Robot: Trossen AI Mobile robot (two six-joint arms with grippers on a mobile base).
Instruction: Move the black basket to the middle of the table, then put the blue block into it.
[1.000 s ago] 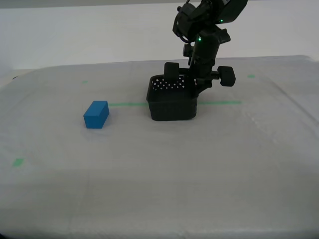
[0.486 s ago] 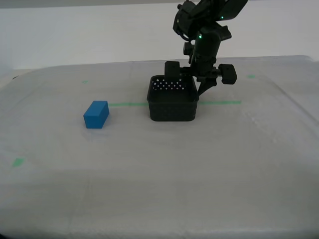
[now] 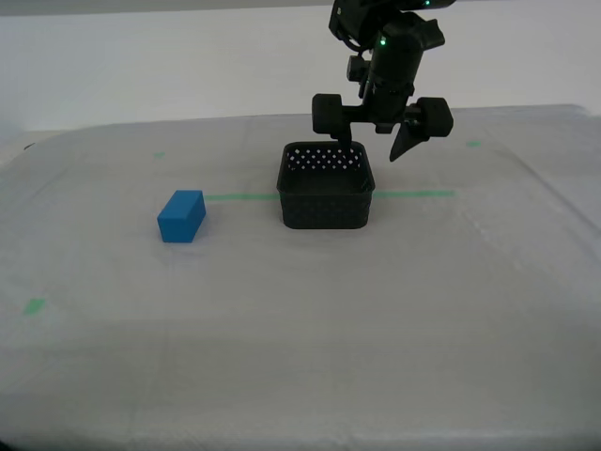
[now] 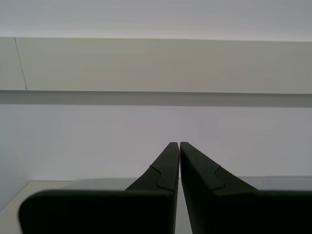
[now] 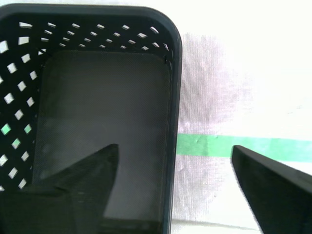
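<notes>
1. Blue block, small, solid and plain-faced, lies on the whitish counter toward the exterior view's left, well apart from the basket.
2. Black basket, square with rounded corners and hole-dotted walls, stands upright across the green tape line, empty inside.
3. First claw hangs just above the basket's far rim, spread wide, touching nothing; one finger over the inside, the other outside the wall.
4. Second claw is pressed together, facing a wall.

Wall: plain white, filling the top of my exterior view.
Light: even and soft, no hard shadows.
</notes>
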